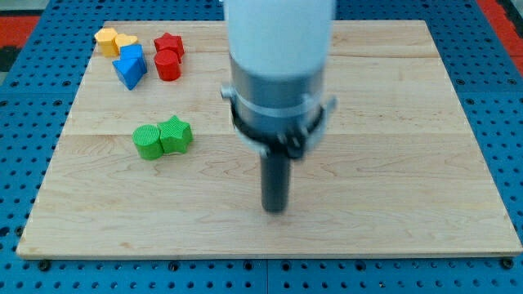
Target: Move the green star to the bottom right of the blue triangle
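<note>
Camera view, top-down-ish over wooden board (392,122). Green star (176,135) at view's left of centre, touching green cylinder (148,141) on its left side. Blue triangle (130,66) up toward view's top left, well apart from star, flanked by yellow blocks (114,41) above (shapes hard to call, maybe hexagon plus heart) and red star (169,45) with red cylinder (167,65) to its right. My tip (275,209) bare rod end, nothing to open or close, touching no block, sitting lower right of green star with clear board between. Star not yet at goal; goal spot just below and right of blue triangle, roughly under red cylinder. Best approach probably: swing tip round to star's bottom edge, slightly right of centre, then push up toward view's top. Keep contact off green cylinder so only star travels. Stop short of red cylinder, avoid nudging triangle.
</note>
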Tool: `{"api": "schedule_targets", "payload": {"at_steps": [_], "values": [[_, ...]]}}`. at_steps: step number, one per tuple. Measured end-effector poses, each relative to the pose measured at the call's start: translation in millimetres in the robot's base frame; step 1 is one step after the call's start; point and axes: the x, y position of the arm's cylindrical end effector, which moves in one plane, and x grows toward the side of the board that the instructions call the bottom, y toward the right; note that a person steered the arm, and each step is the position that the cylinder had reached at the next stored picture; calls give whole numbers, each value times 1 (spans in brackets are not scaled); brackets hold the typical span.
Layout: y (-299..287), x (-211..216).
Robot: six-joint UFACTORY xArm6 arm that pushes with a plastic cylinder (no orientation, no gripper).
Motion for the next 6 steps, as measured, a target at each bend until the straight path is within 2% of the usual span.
{"api": "schedule_targets", "payload": {"at_steps": [1,3,4,5,6], "values": [[-3,18],[-136,-138],[-141,-132],[-71,-55],[-37,28]]}}
